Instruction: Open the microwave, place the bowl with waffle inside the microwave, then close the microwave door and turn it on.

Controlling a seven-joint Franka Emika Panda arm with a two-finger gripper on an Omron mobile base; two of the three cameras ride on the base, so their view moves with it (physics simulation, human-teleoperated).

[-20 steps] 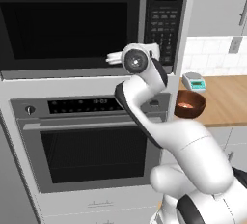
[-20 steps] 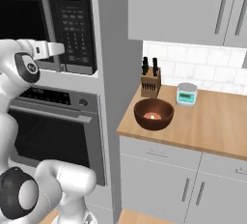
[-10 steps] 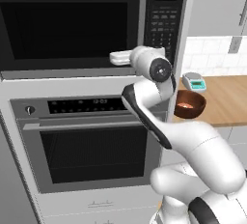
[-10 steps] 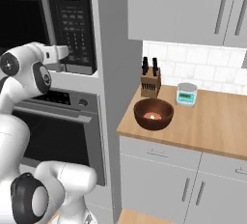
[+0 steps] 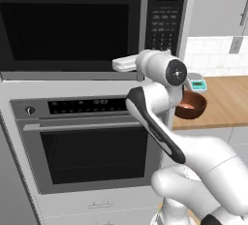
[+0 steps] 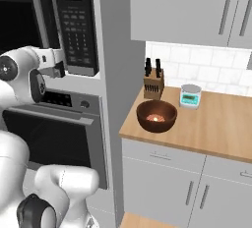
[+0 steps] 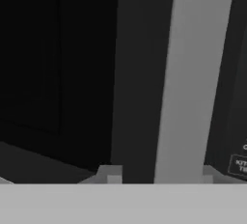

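The door (image 5: 68, 23) is slightly open, its black glass lying left of the tool (image 7: 159, 177). The tool sits at the bottom end of the handle (image 7: 185, 78). In the hand view the 2 fingertips (image 7: 112, 174) stand one on each side of the grey bar, about half open, closed in on it; actual contact is hard to confirm because the tips are cut off low in that view. From the left base view the wrist hides the handle's lower end. Just right of the tool is the keypad (image 6: 76, 25) of the microwave (image 5: 97, 25); only a scrap of blurred lettering shows in the hand view. The oven (image 5: 92, 141) lies below. Well to the right, on the worktop (image 6: 221, 128), sits the bowl (image 6: 156, 116), something pale inside, hard to make out. A knife block (image 6: 153, 82) and a scale (image 6: 190, 96) stand behind it.
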